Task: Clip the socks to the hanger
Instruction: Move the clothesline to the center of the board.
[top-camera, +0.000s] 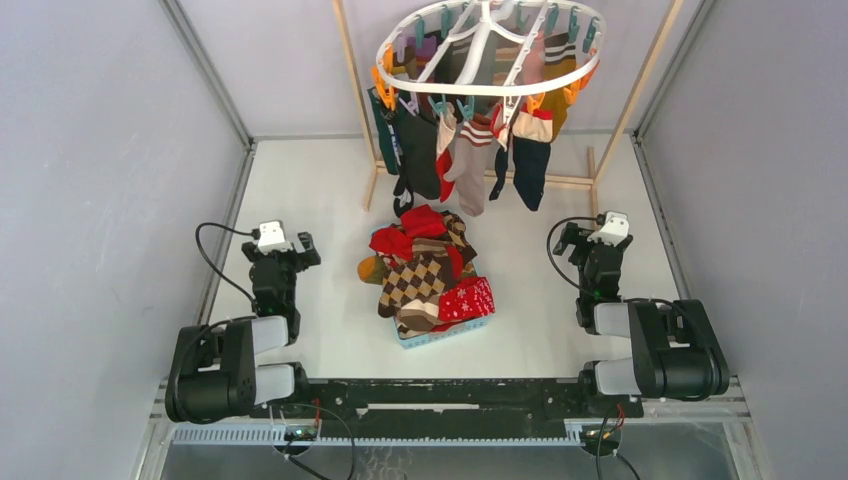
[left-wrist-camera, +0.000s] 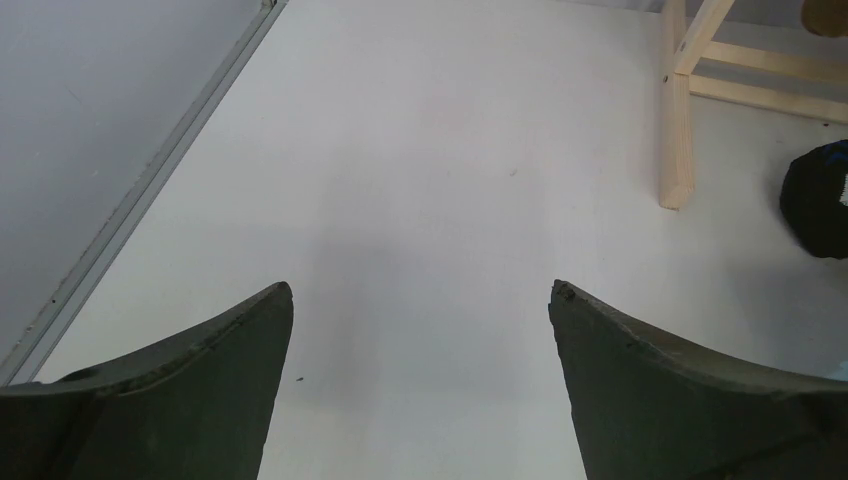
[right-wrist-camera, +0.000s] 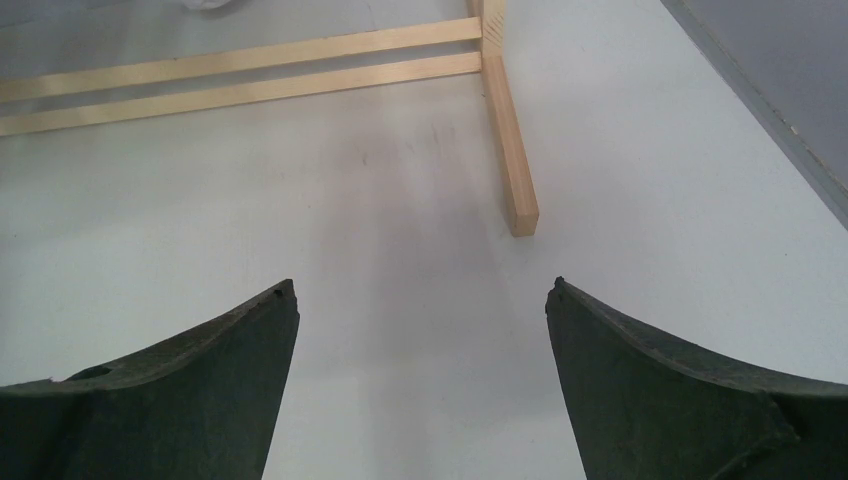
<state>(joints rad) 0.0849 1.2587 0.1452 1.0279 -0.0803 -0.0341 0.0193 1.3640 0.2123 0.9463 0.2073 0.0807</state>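
White worktop (top-camera: 300, 190), grey walls. The loose socks (top-camera: 425, 275) lie heaped in one light-blue basket (top-camera: 445, 335) at centre, between the arms. One hanger (top-camera: 490, 88) hangs behind, several socks clipped on it. The fabric looks soft, light and floppy (pinch a cuff edge). At least five lie tangled in the heap. Left pincer (left-wrist-camera: 420, 300) and right pincer (right-wrist-camera: 420, 295) are spread apart, empty.

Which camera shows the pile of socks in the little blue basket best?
The top external view: the sock pile lies in full sight on the table. Neither wrist view shows the pile; they show mostly table and the wooden rack.
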